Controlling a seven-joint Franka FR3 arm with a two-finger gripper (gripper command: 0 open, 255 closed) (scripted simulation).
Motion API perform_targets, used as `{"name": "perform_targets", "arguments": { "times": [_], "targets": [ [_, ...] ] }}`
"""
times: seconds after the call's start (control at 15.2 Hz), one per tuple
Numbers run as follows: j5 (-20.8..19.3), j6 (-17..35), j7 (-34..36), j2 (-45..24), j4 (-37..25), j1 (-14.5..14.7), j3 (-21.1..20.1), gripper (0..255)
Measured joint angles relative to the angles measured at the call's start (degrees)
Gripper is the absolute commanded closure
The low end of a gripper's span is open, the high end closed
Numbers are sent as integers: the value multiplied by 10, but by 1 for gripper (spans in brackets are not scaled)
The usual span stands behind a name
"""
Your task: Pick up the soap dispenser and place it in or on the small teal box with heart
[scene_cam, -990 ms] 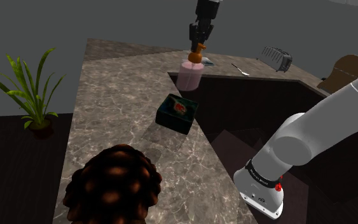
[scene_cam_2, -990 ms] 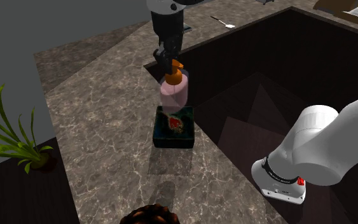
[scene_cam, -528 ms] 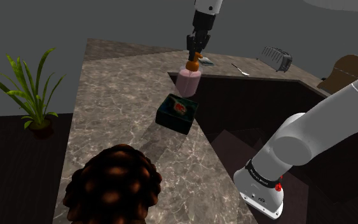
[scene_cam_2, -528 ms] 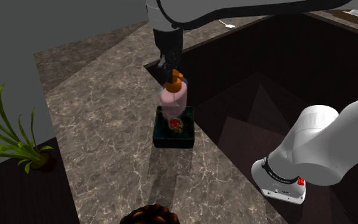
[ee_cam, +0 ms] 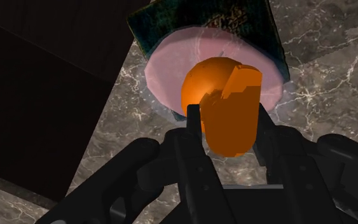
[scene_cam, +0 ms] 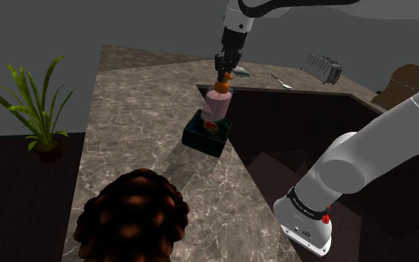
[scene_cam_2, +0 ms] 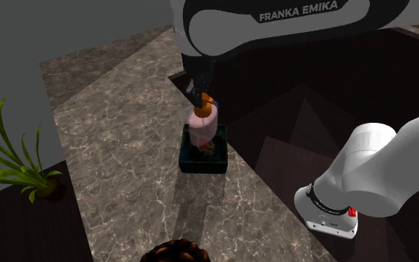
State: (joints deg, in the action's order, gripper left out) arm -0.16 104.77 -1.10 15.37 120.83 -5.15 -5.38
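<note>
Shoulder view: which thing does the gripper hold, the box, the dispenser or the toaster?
The pink dispenser: the gripper clasps its orange pump. The teal box lies below it; the toaster stands far off.

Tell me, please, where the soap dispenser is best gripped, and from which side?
Grip the dispenser by its orange pump, coming from straight above. It is upright, and the pump is narrow enough for the jaws, whereas the pink body is wide. The jaws clasp it there now, over the box.

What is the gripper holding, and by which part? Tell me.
The gripper holds the soap dispenser, clasped by its orange pump top, not by the pink body.
</note>
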Motion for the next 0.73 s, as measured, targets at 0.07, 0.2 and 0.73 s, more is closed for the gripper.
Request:
{"name": "perform_targets", "arguments": {
  "times": [0.07,0.2,0.73],
  "targets": [
    [0,9,1,1,9,0,0,255],
    [0,24,1,0,24,0,0,255],
    [0,39,2,-3,36,1,-1,255]
  ]
}}
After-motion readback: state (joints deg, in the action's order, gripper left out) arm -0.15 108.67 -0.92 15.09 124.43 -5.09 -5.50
